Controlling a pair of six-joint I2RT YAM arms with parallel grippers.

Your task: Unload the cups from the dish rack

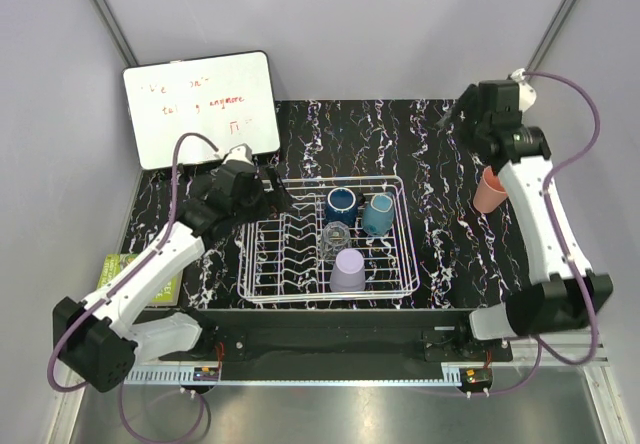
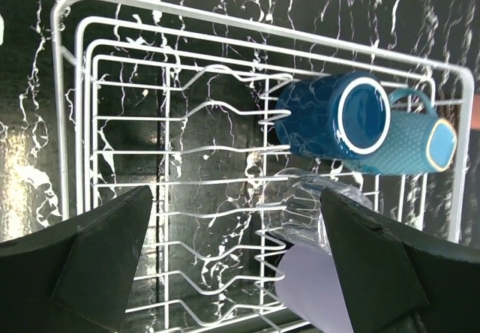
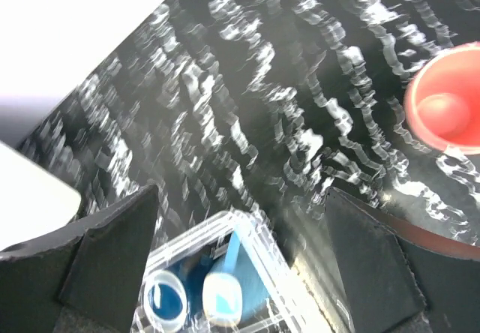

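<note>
Four cups are sitting in the dish rack [image 1: 262,264], and one is standing out on the table [image 1: 440,234].
The left gripper [image 2: 236,198] is hanging at the rack's far left corner, jaws spread wide and holding nothing. The right gripper [image 3: 240,198] is likewise gaping and empty, near the salmon pink cup [image 1: 489,192]. The dark blue cup [image 1: 341,204], teal mug [image 1: 378,214], clear glass [image 1: 336,236] and lavender cup [image 1: 348,269] are crowding the rack's right half.

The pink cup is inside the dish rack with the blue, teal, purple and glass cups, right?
Not quite. The pink cup stands outside the dish rack, on the table to its right, as the top external view shows. The dark blue cup, teal cup, purple cup and glass cup are the ones inside the rack.
</note>
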